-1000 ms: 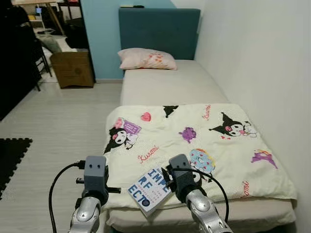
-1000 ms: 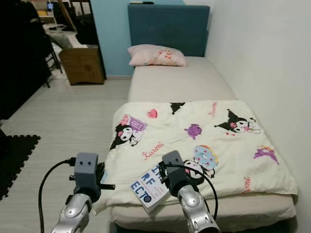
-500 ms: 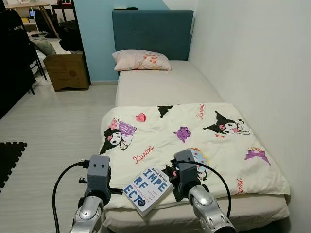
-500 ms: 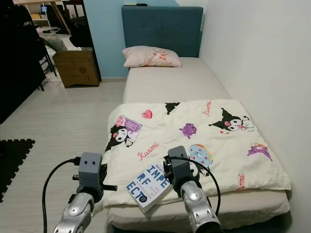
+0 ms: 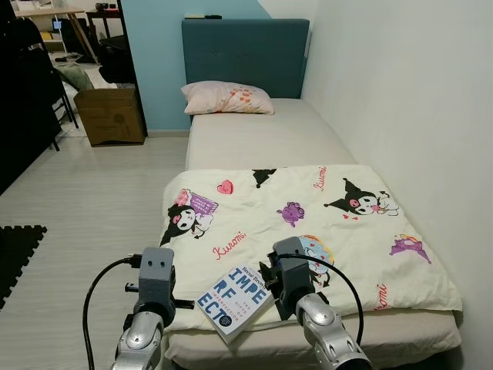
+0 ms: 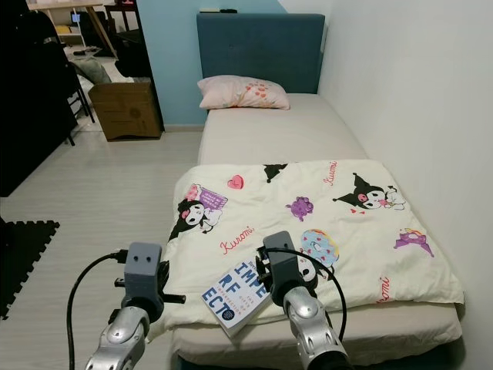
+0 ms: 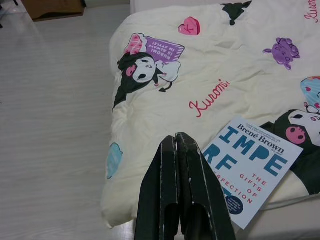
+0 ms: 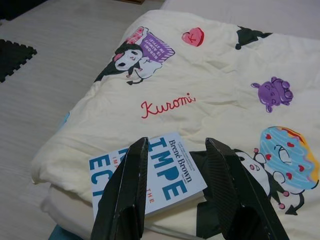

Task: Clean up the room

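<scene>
The book [image 5: 233, 301] — a thin, stiff paperback with a slick cover, probably light — lies on the cartoon-print blanket [image 5: 308, 216] at the near corner of the bed [image 5: 262, 135]. The right gripper [image 8: 177, 197] hovers spread over its upper edge, holding nothing; pinching that edge looks best. The left gripper [image 7: 176, 195] is pressed closed, empty, just beside it.

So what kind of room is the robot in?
It looks like a bedroom. There's a bed with a blue headboard, a pink pillow, and a cartoon-print blanket with a book lying on it.
</scene>
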You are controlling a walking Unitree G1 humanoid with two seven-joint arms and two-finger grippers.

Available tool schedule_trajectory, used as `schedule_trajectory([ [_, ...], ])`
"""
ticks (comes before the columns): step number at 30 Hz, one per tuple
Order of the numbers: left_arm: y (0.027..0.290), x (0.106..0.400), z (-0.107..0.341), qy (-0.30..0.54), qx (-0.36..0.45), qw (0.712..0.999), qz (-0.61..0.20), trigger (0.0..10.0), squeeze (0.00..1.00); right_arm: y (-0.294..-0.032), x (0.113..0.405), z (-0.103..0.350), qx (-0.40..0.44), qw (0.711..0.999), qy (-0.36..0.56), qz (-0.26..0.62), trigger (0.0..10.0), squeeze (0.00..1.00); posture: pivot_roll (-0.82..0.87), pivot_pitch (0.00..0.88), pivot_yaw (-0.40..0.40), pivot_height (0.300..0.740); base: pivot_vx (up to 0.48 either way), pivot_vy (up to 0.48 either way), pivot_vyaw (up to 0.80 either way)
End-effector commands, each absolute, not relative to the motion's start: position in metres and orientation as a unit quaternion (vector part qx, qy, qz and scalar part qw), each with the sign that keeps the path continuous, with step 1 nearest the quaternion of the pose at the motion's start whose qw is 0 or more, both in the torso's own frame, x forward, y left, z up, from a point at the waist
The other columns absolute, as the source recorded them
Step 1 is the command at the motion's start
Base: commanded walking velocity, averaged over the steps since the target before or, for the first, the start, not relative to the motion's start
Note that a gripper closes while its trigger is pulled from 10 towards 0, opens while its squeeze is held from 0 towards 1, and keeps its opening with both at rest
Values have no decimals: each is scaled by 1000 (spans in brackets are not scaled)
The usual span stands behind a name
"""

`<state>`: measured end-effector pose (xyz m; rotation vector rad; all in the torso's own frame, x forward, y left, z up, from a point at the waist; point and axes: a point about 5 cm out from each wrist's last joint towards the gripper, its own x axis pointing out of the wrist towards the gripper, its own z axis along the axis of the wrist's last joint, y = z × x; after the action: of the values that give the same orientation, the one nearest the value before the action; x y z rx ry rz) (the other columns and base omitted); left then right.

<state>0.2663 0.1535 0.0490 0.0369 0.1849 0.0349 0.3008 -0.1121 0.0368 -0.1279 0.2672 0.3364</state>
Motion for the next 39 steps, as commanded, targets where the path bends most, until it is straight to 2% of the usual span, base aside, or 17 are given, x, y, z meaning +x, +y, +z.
schedule_trajectory([
  [1, 156, 265, 44, 107, 26, 994, 22, 10000, 0, -111, 301, 36, -56, 974, 140, 168, 10000, 0, -45, 0, -31, 650, 0, 0, 0],
  [18, 164, 265, 42, 109, 23, 992, 53, 10000, 0, -109, 303, 38, -59, 972, 139, 178, 10000, 0, -44, 0, -42, 585, 0, 0, 0],
  [30, 166, 267, 42, 116, 13, 991, 65, 10000, 0, -107, 307, 41, -68, 971, 135, 184, 10000, 0, -47, 0, -42, 585, 0, 0, 0],
  [39, 169, 269, 37, 138, -22, 988, 57, 10000, 0, -104, 308, 44, -64, 971, 129, 194, 10000, 0, -50, 0, -50, 555, 0, 0, 0],
])
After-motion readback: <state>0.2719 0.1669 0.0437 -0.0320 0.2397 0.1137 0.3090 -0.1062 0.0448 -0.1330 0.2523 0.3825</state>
